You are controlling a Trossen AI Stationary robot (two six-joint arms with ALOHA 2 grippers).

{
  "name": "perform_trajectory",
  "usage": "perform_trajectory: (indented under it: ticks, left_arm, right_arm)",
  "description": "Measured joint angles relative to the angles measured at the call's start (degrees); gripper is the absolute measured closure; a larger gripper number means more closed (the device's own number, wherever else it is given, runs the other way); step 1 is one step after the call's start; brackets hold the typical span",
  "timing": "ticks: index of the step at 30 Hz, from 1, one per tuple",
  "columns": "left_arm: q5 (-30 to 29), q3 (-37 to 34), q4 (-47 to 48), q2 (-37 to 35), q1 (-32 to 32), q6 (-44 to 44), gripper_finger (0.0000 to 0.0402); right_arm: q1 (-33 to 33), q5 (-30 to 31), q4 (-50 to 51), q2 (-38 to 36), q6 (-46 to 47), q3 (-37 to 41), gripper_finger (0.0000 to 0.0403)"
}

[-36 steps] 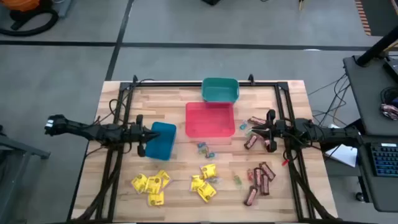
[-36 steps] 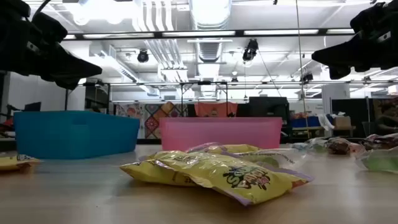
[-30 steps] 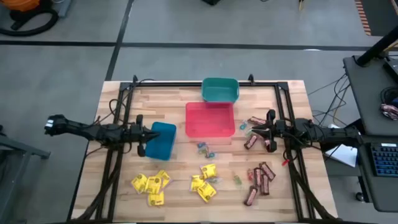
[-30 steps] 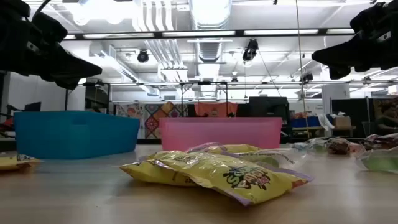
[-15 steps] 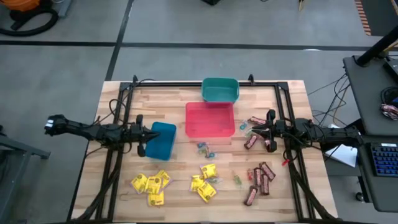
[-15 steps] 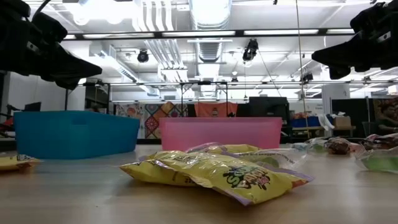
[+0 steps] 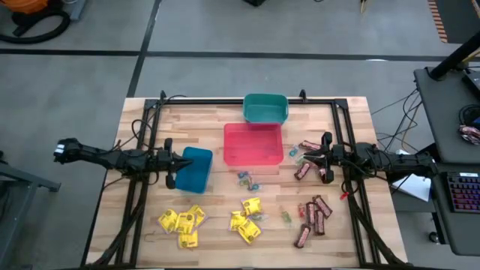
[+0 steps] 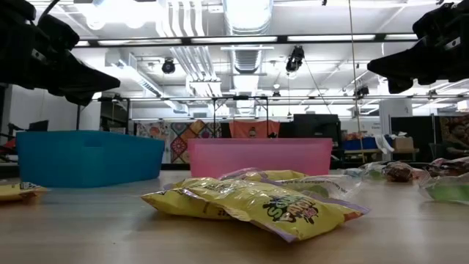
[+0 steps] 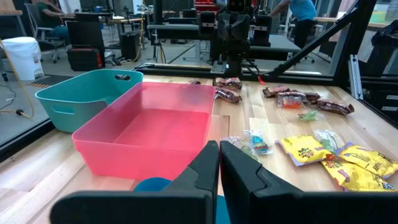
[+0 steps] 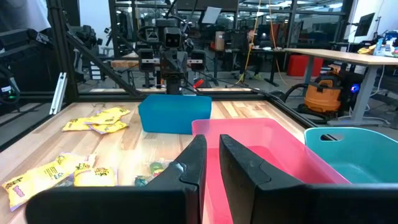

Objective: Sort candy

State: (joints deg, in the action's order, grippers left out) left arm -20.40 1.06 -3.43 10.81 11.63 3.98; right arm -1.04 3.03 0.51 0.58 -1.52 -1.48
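The candy lies loose on the wooden table (image 7: 142,112). Yellow packets (image 7: 182,222) (image 7: 246,220) are near the front edge, and dark brown bars (image 7: 311,217) lie at the front right. More bars (image 7: 306,145) lie below my right gripper, with tiny wrapped pieces (image 7: 247,180) in the middle. My left gripper (image 7: 177,164) (image 9: 219,155) hovers shut and level over the left end of the blue bin (image 7: 195,169). My right gripper (image 7: 311,158) (image 10: 212,152) hovers level at the table's right. Only a thin slit shows between its fingers, with nothing in it.
A red bin (image 7: 253,144) stands in the middle of the table and a teal bin (image 7: 265,109) behind it at the far edge. A dark metal frame (image 7: 225,102) runs round the table. A desk with a keyboard (image 7: 461,191) stands off to the right.
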Motion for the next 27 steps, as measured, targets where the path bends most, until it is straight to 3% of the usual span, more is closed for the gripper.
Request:
perform_trajectory:
  ticks: [27]
  left_arm:
    - [-0.1, 0.0, -1.1, 0.0, 0.0, -1.8, 0.0402]
  right_arm:
    - [0.0, 0.1, -0.7, 0.0, 0.4, 0.1, 0.0364]
